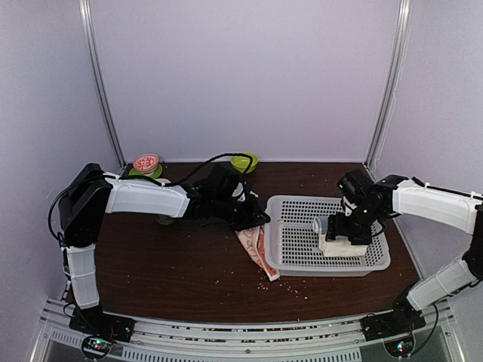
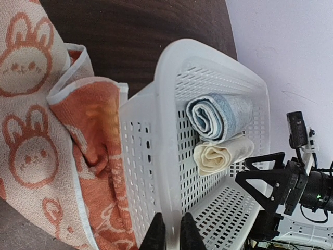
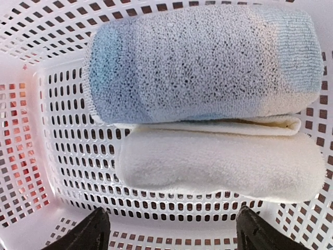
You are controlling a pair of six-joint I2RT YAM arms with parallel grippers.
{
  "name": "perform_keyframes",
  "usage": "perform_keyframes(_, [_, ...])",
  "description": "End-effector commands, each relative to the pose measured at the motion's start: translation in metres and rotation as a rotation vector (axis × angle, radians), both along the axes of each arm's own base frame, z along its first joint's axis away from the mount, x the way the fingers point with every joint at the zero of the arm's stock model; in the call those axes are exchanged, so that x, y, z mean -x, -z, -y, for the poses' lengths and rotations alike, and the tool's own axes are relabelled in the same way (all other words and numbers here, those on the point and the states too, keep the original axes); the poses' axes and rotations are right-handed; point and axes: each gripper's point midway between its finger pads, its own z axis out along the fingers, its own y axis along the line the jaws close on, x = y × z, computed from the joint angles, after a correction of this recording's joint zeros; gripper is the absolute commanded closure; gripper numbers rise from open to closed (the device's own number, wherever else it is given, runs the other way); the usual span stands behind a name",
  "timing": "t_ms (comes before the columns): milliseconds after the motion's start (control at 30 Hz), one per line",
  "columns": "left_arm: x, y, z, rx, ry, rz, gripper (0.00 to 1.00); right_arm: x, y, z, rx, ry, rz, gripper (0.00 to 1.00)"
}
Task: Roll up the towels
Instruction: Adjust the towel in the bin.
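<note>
The cream-white towel (image 3: 218,166) lies rolled on the floor of a white perforated basket (image 1: 332,270), against a rolled pale blue-white cloth (image 3: 203,62). My right gripper (image 3: 171,237) hangs open just above the cream roll (image 1: 339,246), with nothing between its fingers. The peach-orange rabbit towel (image 2: 31,130) lies unrolled and rumpled on the dark table, against the basket's left wall (image 2: 156,130). My left gripper (image 2: 170,229) is shut on the basket's left rim, one finger on each side of the wall. In the top view the rabbit towel (image 1: 256,253) shows below the left gripper (image 1: 256,219).
A green bowl (image 1: 244,161) and a round pink-topped thing on a green dish (image 1: 146,164) stand at the table's back edge. Crumbs are scattered on the dark wood in front of the basket. Metal posts rise at both back corners.
</note>
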Motion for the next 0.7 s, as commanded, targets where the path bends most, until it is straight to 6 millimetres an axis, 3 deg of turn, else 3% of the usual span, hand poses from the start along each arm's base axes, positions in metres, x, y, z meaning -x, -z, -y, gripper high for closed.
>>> perform_keyframes(0, [-0.002, 0.037, -0.014, -0.100, -0.012, -0.030, 1.00, 0.007, -0.022, 0.002, -0.008, -0.036, 0.010, 0.16])
perform_keyframes(167, [-0.003, 0.035, -0.012, -0.096, -0.013, -0.026, 1.00, -0.006, -0.061, -0.014, -0.083, -0.036, 0.098, 0.17])
perform_keyframes(300, [-0.004, 0.034, -0.012, -0.097, -0.016, -0.021, 1.00, -0.026, -0.079, -0.050, -0.165, -0.062, 0.169, 0.22])
perform_keyframes(533, [-0.004, 0.035, -0.014, -0.109, -0.016, -0.026, 1.00, -0.056, -0.058, -0.119, -0.160, -0.132, 0.169, 0.29])
perform_keyframes(667, [-0.004, 0.033, -0.014, -0.110, -0.014, -0.020, 1.00, -0.077, -0.040, -0.135, -0.095, -0.122, 0.176, 0.30])
